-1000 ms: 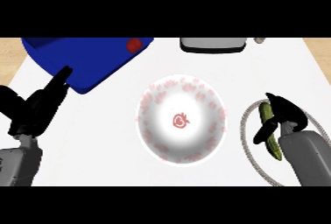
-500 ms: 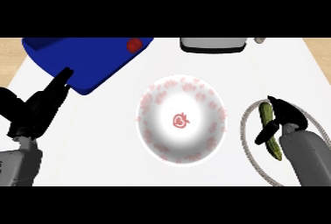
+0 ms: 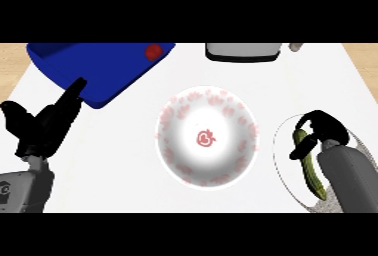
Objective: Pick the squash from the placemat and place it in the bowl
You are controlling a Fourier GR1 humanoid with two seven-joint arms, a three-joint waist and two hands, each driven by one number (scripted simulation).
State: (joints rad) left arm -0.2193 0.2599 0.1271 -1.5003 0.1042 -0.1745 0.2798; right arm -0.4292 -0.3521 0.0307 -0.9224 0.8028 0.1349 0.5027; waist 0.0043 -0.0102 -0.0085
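Observation:
The green squash (image 3: 313, 172) lies lengthwise on the round pale placemat (image 3: 286, 170) at the right of the head view. My right hand (image 3: 322, 128) sits over the squash's far end, with its thumb and fingers curled round that end. My grey forearm lies just right of the squash. In the middle stands the white bowl (image 3: 184, 160) with red markings, nothing in it. My left hand (image 3: 46, 125) rests open at the left, fingers pointing up and away, well clear of the bowl.
A blue tray (image 3: 96, 67) with a small red item (image 3: 153, 51) sits at the back left, just beyond my left fingertips. A grey-and-white pot (image 3: 244, 50) stands at the back centre. The wooden counter edge shows at both far corners.
My right hand's fingers have drawn in closer around the squash's far end. The squash has shifted nearer to me and my left hand has moved slightly; the bowl has not moved.

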